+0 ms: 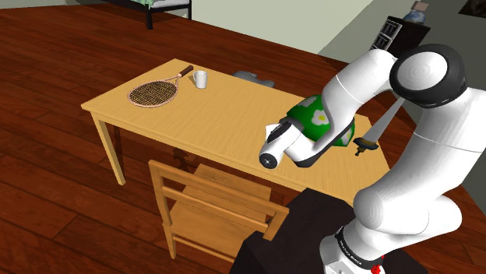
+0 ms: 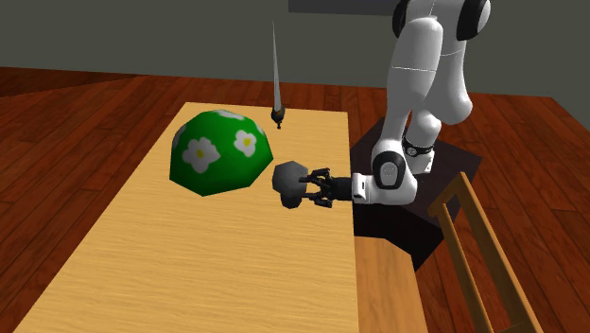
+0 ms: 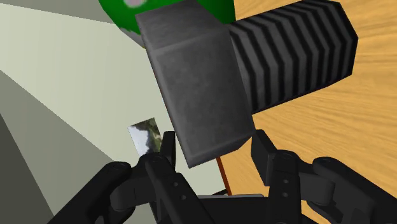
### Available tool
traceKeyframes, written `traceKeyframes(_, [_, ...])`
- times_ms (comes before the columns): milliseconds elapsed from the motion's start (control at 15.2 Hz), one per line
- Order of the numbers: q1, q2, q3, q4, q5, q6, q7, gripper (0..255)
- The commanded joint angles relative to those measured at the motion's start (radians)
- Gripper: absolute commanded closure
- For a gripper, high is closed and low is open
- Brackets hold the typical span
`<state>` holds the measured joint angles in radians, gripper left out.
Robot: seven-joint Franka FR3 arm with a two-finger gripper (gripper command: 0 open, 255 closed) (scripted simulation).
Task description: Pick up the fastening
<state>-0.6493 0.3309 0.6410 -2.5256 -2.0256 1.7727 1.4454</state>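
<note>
Jaws: closed on the hex head of the bolt (image 3: 197, 83), with one black finger (image 3: 167, 147) against each side of it in the wrist view.
Gripper (image 2: 304, 186): lying roughly level and reaching sideways over the table (image 2: 189, 274) in the second exterior view.
Bolt (image 2: 287, 180): dark grey, head between the jaws, ribbed shank running off sideways across them, to the right in the wrist view.
Height: seems clear of the wood in the second exterior view; no view settles whether it touches the table top.
Green ball (image 2: 220, 151): green with white flowers, resting on the table just beyond the jaws, near the bolt's head but apart from it. Shows as a curved green edge (image 3: 216, 7) past the bolt's head in the wrist view, and partly behind the white forearm (image 1: 308, 117) in the shoulder view.
Spike (image 2: 277, 80): thin and grey, standing on a dark knob, off to the side of the jaws and well apart from them.
Given by the shoulder view alone: a racket (image 1: 156, 92) and a white cup (image 1: 201, 79) at the table's far end, well apart from the jaws; a wooden chair (image 1: 210, 206) at the near edge shows in the second exterior view too.
Given by the wrist view alone: a pale wall behind the jaws, with a small picture (image 3: 143, 137) just past one finger.
</note>
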Motion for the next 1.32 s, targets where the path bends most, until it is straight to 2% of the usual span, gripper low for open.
traceKeyframes(0, [0.0, 0.001, 0.0, 0.0, 0.0, -0.001, 0.0, 255])
traceKeyframes(462, [0.001, 0.002, 0.0, 0.0, 0.0, -0.001, 0.001, 255])
traceKeyframes(1254, [-0.04, -0.223, 0.037, -0.034, 0.098, 0.158, -0.097, 255])
